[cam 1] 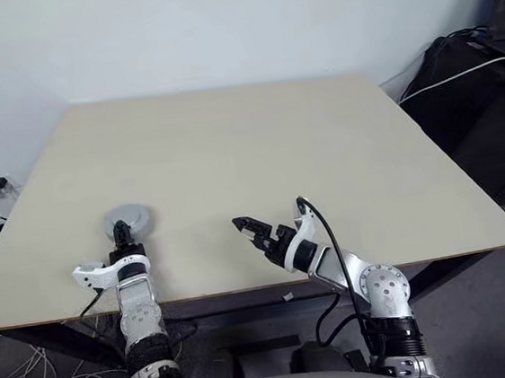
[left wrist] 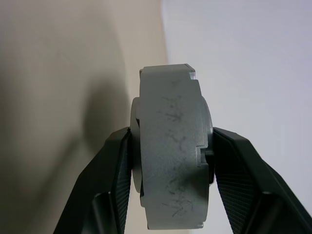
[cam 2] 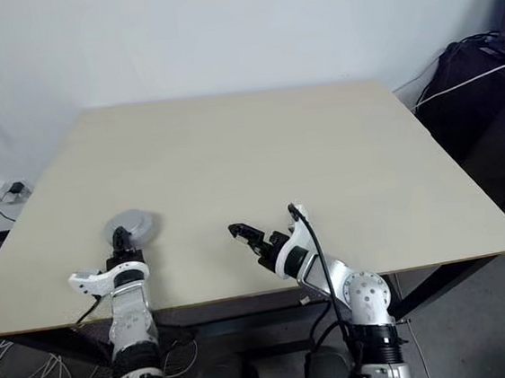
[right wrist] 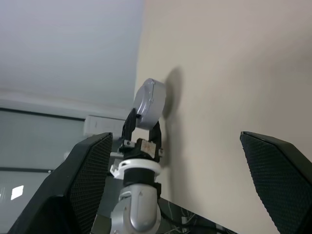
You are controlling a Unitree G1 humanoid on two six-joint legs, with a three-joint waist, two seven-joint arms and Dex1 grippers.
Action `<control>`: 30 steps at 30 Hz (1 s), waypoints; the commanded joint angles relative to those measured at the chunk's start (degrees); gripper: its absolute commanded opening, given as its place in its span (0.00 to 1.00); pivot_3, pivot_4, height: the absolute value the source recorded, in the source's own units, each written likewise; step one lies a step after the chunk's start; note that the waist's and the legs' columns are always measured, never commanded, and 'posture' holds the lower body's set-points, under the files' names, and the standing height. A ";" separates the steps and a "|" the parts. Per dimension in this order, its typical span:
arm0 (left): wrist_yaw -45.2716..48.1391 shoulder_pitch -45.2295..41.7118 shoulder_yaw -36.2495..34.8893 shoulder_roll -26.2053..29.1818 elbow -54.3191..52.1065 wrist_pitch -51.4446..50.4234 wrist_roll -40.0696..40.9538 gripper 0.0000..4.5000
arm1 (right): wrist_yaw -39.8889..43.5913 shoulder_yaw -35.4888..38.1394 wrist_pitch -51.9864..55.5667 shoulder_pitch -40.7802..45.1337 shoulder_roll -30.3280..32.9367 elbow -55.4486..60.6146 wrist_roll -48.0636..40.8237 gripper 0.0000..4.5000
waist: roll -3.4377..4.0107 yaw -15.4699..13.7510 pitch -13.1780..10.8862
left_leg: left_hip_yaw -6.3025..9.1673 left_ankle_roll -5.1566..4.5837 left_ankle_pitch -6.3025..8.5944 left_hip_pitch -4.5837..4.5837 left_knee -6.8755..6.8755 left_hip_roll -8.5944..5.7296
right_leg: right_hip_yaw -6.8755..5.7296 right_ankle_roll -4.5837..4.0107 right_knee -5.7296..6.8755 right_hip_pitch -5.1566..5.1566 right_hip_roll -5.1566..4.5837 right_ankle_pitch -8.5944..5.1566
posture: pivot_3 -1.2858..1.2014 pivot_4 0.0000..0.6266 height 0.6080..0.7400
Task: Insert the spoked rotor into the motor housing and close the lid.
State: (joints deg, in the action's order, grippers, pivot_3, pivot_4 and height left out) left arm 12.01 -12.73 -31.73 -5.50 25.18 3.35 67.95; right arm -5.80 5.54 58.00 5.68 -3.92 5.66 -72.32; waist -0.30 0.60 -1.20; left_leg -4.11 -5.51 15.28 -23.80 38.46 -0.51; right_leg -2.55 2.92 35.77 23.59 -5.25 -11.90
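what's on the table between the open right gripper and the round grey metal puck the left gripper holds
Nothing: in the left eye view, bare beige tabletop separates the right gripper from the round grey metal puck held by the left gripper.

The right gripper's (right wrist: 178, 187) two black, textured fingers (right wrist: 87, 180) stand wide apart with nothing between them; beyond them lies the pale beige table (right wrist: 219, 73), bare on this stretch; over the table's left part the left gripper (right wrist: 142, 127) is clamped on a round grey metal puck (right wrist: 148, 103), thick-rimmed and smooth on the face that shows, one finger on each flat side; the puck hangs just above the tabletop and throws a soft shadow (right wrist: 173, 90) on it; the left arm's silver wrist (right wrist: 139, 209) with its white collar reaches in from the near edge; past the table's edge a pale wall (right wrist: 68, 44) carries a white socket strip (right wrist: 105, 126).
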 commanded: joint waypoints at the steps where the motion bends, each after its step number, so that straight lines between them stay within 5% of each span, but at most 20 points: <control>1: 0.50 -4.47 -1.96 -2.95 1.59 2.42 -0.75 0.47 | 0.85 0.11 -0.60 0.17 -0.43 2.51 -0.39 1.00 | -0.03 0.04 0.00 | -0.01 -0.02 0.01 -0.01 0.03 0.00 | 0.01 0.03 0.00 0.00 0.01 0.02 | 0.52 0.00 1.00; 14: -6.30 -9.21 -6.93 -2.83 7.23 7.93 -5.94 0.47 | 0.67 0.08 -0.47 -0.48 -0.67 3.01 -0.30 1.00 | -0.04 0.02 -0.01 | -0.01 -0.14 0.08 0.00 0.30 0.01 | 0.00 0.19 -0.01 -0.07 -0.01 0.12 | 0.52 0.00 1.00; 15: -7.41 -9.12 -7.00 -2.96 7.11 8.20 -6.55 0.59 | 0.65 0.05 -0.47 -0.52 -0.72 3.00 -0.28 1.00 | -0.04 0.01 -0.01 | -0.02 -0.14 0.09 0.01 0.30 0.01 | 0.00 0.19 -0.01 -0.08 -0.01 0.12 | 0.52 0.00 1.00; 21: -11.74 -8.06 -6.43 -3.50 4.98 8.32 -9.65 0.98 | 0.51 -0.07 -0.51 -0.39 -0.96 2.79 -0.19 1.00 | 0.25 0.15 0.19 | -0.02 0.13 0.24 0.23 0.32 0.04 | 0.01 0.22 0.01 -0.10 -0.01 0.15 | 0.52 0.00 1.00; 30: -17.89 -0.25 -2.05 -7.40 -7.04 4.47 -12.47 1.00 | 0.55 -0.07 -0.58 -0.43 -1.06 2.55 -0.17 1.00 | 0.25 0.49 0.26 | -0.06 0.06 0.20 0.03 0.34 0.06 | 0.10 0.24 0.03 -0.08 0.02 0.18 | 0.52 0.00 1.00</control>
State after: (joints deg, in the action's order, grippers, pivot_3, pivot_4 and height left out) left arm -5.04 -17.26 -35.62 -6.54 23.79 8.60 56.51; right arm -5.46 5.52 57.97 4.71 -4.19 6.18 -72.09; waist -0.05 1.08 -0.94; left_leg -4.16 -5.54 15.43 -23.80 38.81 -0.44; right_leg -2.48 3.16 35.80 23.54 -5.23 -11.73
